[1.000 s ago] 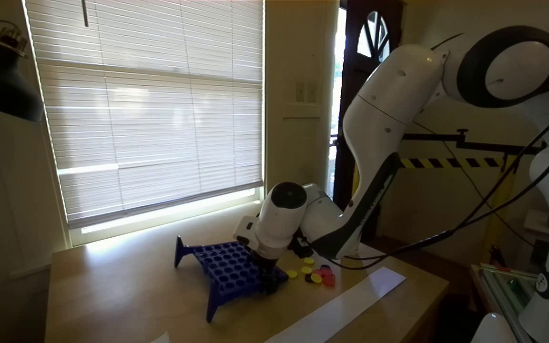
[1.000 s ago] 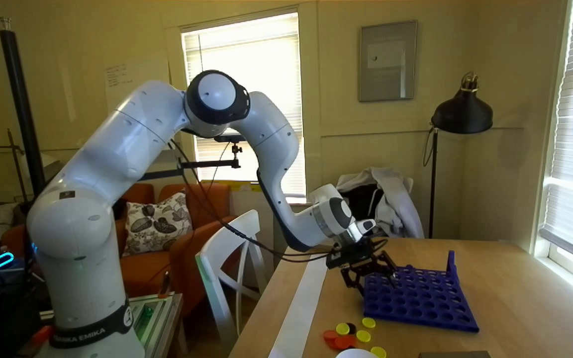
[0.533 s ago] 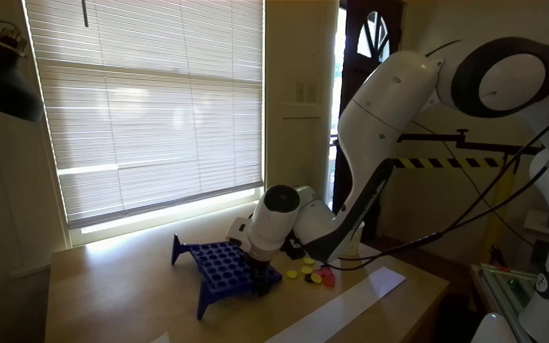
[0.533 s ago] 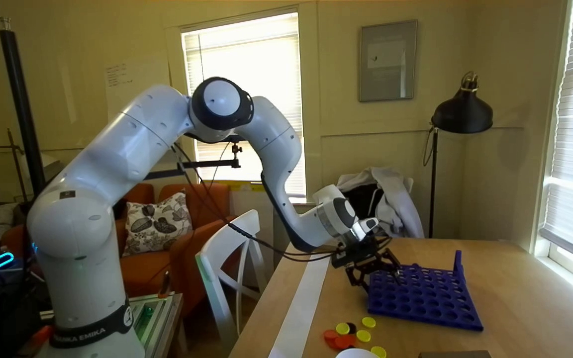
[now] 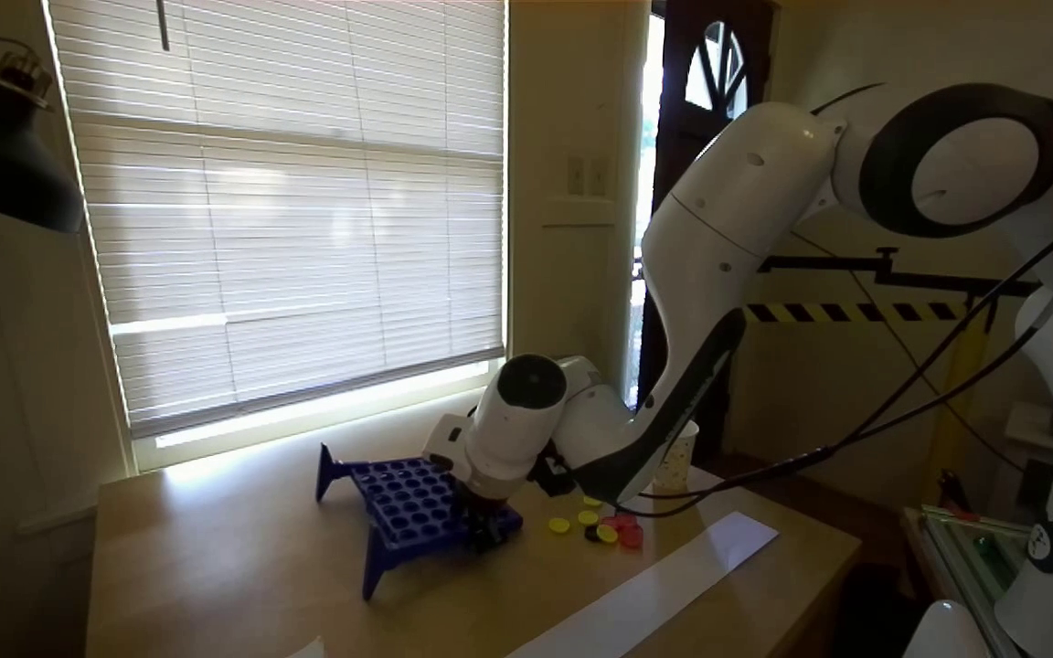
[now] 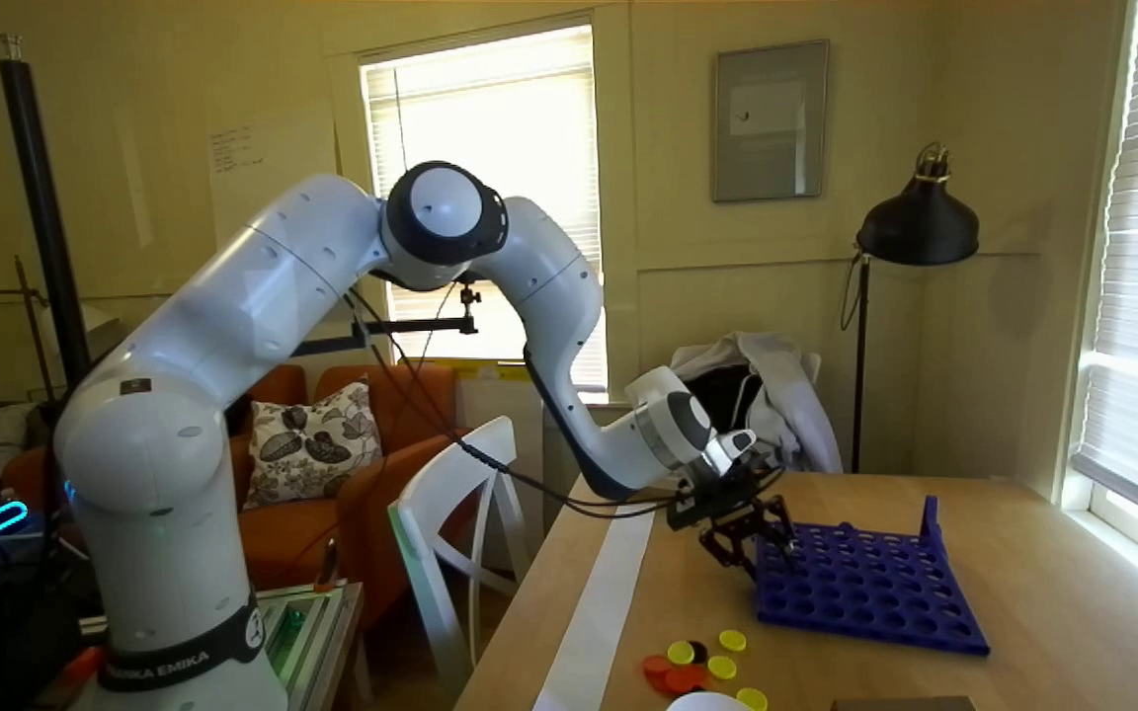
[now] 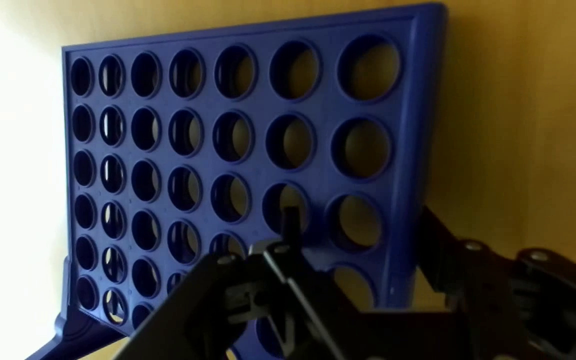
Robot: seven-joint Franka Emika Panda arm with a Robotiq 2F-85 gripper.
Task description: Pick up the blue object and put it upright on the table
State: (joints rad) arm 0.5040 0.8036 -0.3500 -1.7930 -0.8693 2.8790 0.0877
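The blue object [image 7: 258, 95], a dark blue grid rack with rows of round holes, lies sloping with its holed face up. Its short legs [image 5: 376, 557] prop the far end off the table [image 5: 216, 567], and the end by the gripper is low. My gripper [image 7: 359, 220] straddles that low edge in the wrist view. One fingertip [image 7: 292, 220] hangs over a hole of the face; the opposite fingertip [image 7: 430, 245] is against or just beyond the outer edge. The jaws stand apart with the rim between them; no firm grip shows. In both exterior views the arm partly covers this end.
Yellow discs [image 6: 722, 668] and red discs [image 6: 685, 679] lie beside the rack. A white strip [image 5: 654, 594] runs along the table. A speckled cup [image 5: 677, 457] stands behind the forearm. A brown item [image 6: 903, 704] shows at the frame's bottom, and a white chair [image 6: 460, 504] stands beside the table.
The gripper and the rack have moved together away from the robot's base, the rack sliding over the table. The jaws look closer together than a second ago.
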